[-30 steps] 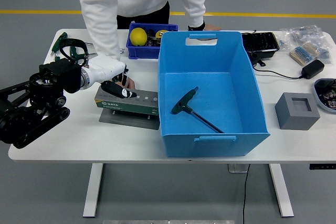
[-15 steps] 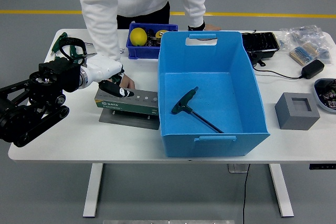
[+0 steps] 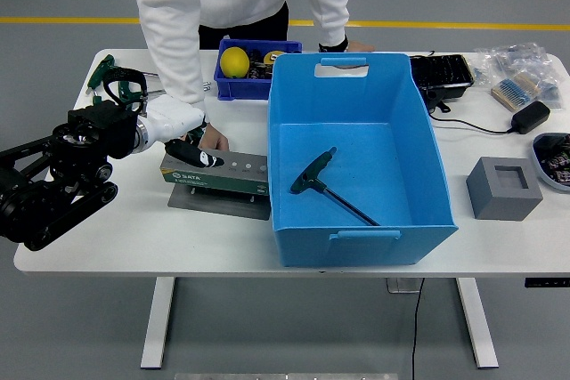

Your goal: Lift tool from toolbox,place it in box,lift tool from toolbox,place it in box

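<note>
The green-grey toolbox stands on a dark grey plate left of the big blue box. My left hand, white with black tips, rests down on the toolbox's left end; whether it holds anything is hidden. A black T-handle tool lies on the floor of the blue box. A person in a white top stands at the far side, with one hand on the table right behind the toolbox, next to my hand. The person's other hand rests behind the blue box.
A small blue bin with a yellow ball stands behind the toolbox. Green-handled tools lie at the far left. On the right are a black tray, a black charger, bagged parts and a grey block.
My left hand has drawn back a little to the left along the toolbox's left end. The person's hand behind the toolbox shows more now. The tool in the blue box has not moved.
</note>
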You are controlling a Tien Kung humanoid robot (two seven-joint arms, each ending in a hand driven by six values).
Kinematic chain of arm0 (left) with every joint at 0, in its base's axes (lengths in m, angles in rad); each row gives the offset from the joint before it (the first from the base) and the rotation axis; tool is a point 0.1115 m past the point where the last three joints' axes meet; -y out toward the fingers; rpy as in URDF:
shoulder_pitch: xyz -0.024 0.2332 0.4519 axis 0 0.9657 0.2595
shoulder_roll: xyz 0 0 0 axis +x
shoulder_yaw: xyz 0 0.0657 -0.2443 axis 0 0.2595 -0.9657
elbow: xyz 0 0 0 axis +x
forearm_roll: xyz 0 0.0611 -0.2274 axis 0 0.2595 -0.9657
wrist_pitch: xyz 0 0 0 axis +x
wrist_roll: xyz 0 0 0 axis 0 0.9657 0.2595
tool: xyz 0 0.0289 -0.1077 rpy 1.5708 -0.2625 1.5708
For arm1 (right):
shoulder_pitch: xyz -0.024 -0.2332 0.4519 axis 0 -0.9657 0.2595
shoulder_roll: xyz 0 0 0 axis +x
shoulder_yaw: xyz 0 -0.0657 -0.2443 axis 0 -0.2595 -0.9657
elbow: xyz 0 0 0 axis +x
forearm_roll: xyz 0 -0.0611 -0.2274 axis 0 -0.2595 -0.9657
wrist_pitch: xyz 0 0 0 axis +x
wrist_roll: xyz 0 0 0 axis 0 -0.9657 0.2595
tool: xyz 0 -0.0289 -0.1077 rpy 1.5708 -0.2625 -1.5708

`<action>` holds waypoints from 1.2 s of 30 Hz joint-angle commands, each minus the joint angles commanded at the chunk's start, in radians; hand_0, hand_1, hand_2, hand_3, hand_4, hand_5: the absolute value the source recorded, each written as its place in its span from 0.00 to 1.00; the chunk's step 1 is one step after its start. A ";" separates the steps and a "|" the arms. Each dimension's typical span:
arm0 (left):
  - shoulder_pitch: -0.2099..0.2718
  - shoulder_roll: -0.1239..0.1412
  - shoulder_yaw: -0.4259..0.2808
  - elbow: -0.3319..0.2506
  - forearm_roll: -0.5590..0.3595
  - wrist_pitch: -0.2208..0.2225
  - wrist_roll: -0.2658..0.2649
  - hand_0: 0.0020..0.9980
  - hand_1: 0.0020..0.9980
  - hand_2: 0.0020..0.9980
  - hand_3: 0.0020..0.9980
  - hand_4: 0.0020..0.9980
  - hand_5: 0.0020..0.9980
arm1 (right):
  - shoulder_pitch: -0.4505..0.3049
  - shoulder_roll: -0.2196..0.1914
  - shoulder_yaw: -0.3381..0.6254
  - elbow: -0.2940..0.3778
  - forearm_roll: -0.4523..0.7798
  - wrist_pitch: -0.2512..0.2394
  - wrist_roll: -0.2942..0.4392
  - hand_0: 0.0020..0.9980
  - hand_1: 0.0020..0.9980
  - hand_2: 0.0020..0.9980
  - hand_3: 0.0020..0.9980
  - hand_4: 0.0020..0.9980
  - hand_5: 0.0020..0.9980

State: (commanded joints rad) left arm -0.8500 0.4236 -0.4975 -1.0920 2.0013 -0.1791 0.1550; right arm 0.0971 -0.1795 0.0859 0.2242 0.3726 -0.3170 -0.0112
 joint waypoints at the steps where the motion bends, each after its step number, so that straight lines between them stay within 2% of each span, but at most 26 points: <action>1: 0.000 0.000 0.000 0.000 0.000 0.003 -0.001 0.57 0.36 0.29 0.23 0.85 0.88 | 0.000 0.000 0.001 0.000 -0.002 0.000 0.000 0.70 0.67 0.73 0.56 0.79 0.69; 2: 0.000 0.000 0.001 0.000 0.000 0.005 -0.002 0.57 0.36 0.29 0.23 0.85 0.88 | 0.000 0.000 0.001 0.000 -0.004 0.000 -0.001 0.70 0.67 0.73 0.56 0.79 0.69; 3: 0.000 0.001 0.001 0.000 -0.001 0.006 -0.003 0.56 0.26 0.21 0.18 0.85 0.89 | 0.000 0.000 0.001 0.000 -0.005 0.000 -0.001 0.70 0.67 0.73 0.56 0.79 0.69; 8: -0.002 0.002 0.003 0.006 -0.011 0.007 -0.007 0.56 0.26 0.21 0.18 0.85 0.89 | 0.002 0.000 -0.002 0.000 -0.002 0.000 0.001 0.70 0.67 0.73 0.56 0.79 0.69; 9: -0.002 0.002 0.003 0.007 -0.012 0.008 -0.008 0.52 0.20 0.15 0.13 0.84 0.90 | 0.002 0.000 -0.003 0.000 0.000 0.001 0.001 0.70 0.67 0.73 0.56 0.80 0.69; 15: -0.002 0.003 0.002 0.015 -0.019 0.014 -0.016 0.52 0.20 0.15 0.13 0.84 0.90 | 0.004 -0.001 -0.008 0.000 0.007 0.002 0.003 0.70 0.67 0.73 0.56 0.80 0.69; 17: -0.003 0.003 0.001 0.018 -0.020 0.017 -0.018 0.49 0.16 0.13 0.11 0.83 0.87 | 0.005 -0.002 -0.009 0.000 0.009 0.003 0.004 0.70 0.67 0.73 0.56 0.80 0.69; 21: -0.003 0.003 -0.002 0.028 -0.020 0.036 -0.033 0.49 0.16 0.13 0.11 0.83 0.87 | 0.006 -0.002 -0.012 0.000 0.012 0.003 0.005 0.70 0.67 0.73 0.56 0.80 0.69; 22: -0.003 0.003 -0.003 0.029 -0.019 0.041 -0.037 0.40 0.13 0.12 0.09 0.77 0.68 | 0.006 -0.002 -0.013 0.000 0.013 0.004 0.005 0.70 0.67 0.73 0.56 0.80 0.69; 27: -0.002 0.004 -0.006 0.029 -0.004 0.087 -0.063 0.40 0.13 0.12 0.09 0.77 0.68 | 0.007 -0.003 -0.014 0.000 0.015 0.004 0.006 0.70 0.67 0.73 0.56 0.80 0.69; 28: -0.002 0.004 -0.007 0.029 -0.001 0.098 -0.067 0.33 0.09 0.09 0.07 0.78 0.58 | 0.007 -0.003 -0.015 0.000 0.015 0.004 0.006 0.70 0.67 0.73 0.56 0.80 0.69; 33: 0.001 0.004 -0.013 0.034 0.016 0.148 -0.089 0.33 0.09 0.09 0.07 0.78 0.58 | 0.008 -0.003 -0.016 0.000 0.017 0.004 0.007 0.70 0.67 0.73 0.56 0.80 0.69; 34: 0.002 0.004 -0.014 0.034 0.020 0.157 -0.094 0.28 0.05 0.08 0.06 0.80 0.42 | 0.008 -0.003 -0.016 0.000 0.017 0.004 0.007 0.70 0.67 0.73 0.56 0.79 0.69; 36: 0.004 0.005 -0.017 0.033 0.027 0.176 -0.102 0.28 0.05 0.08 0.06 0.80 0.42 | 0.007 -0.003 -0.016 0.000 0.017 0.004 0.007 0.70 0.67 0.73 0.56 0.79 0.69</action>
State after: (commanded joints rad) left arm -0.8459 0.4282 -0.5143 -1.0588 2.0286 -0.0036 0.0525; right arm 0.1044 -0.1822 0.0702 0.2242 0.3900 -0.3130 -0.0042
